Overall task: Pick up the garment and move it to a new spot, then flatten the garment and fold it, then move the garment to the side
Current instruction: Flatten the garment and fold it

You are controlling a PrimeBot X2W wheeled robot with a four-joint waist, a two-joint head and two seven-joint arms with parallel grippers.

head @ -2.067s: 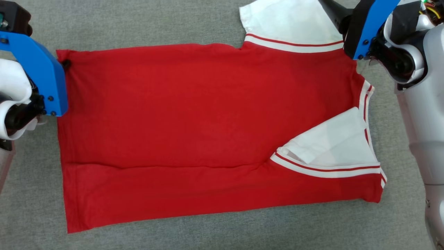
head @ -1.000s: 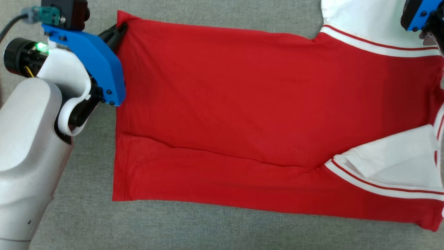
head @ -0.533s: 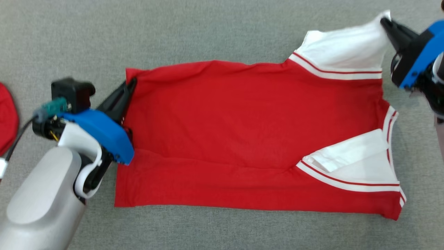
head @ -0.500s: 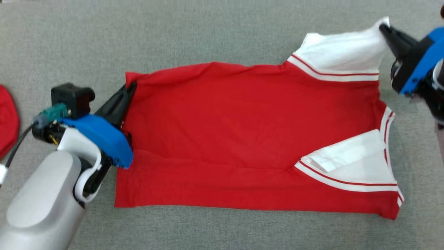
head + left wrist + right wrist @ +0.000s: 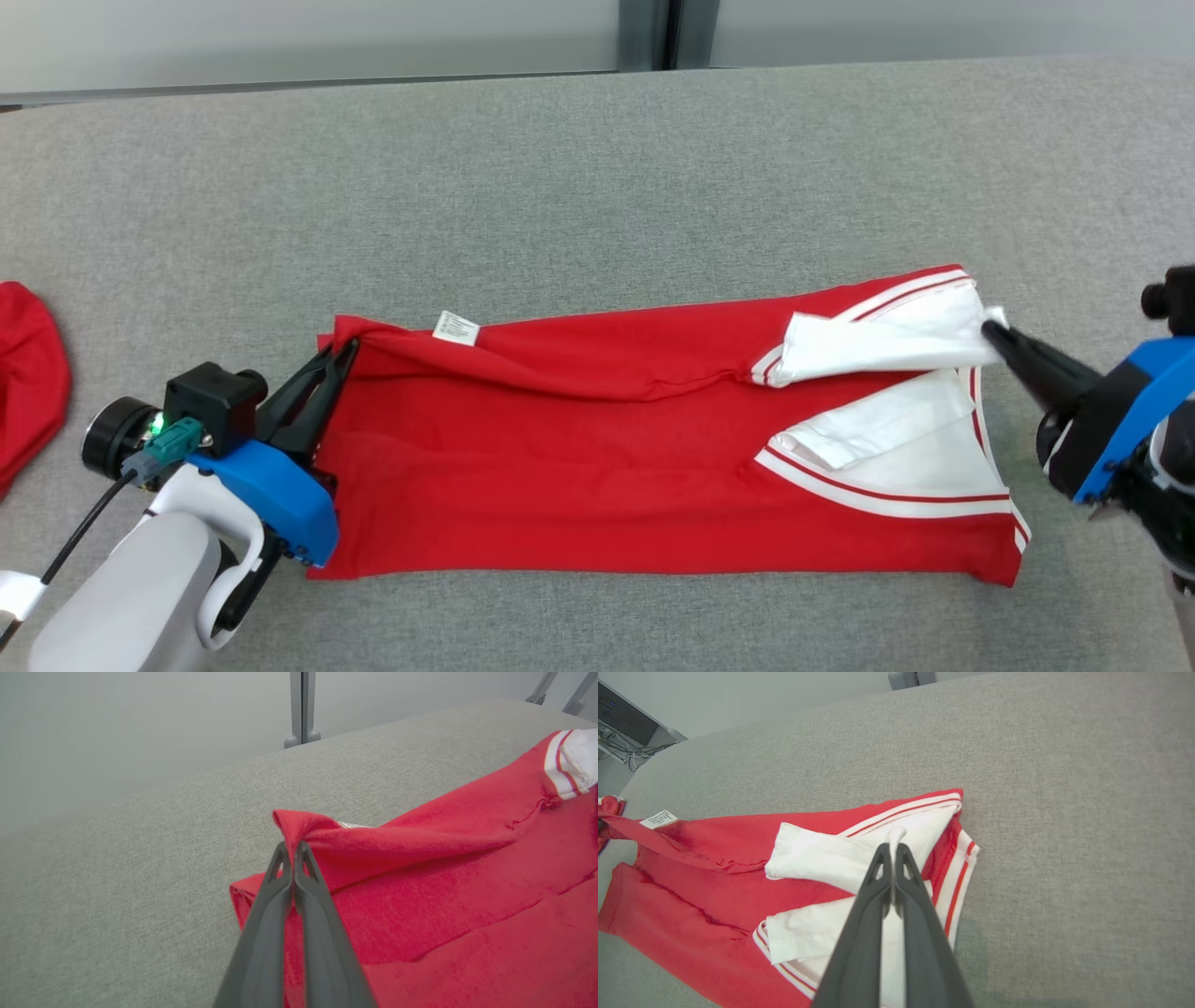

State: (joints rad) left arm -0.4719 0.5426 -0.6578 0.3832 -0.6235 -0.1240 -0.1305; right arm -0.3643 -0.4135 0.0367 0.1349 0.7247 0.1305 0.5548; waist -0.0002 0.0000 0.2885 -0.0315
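Across the grey table (image 5: 560,187), the red shirt (image 5: 579,495) lies with its long axis running side to side, hem at the robot's left, white sleeves at its right. The left gripper (image 5: 342,357) is clamped on the far hem corner and the right gripper (image 5: 990,329) on the far sleeve (image 5: 878,341) (both corners lifted above the cloth below). The near long edge lies toward the robot from both grippers, each arm nearest its own end, so the fold probably lands that way.
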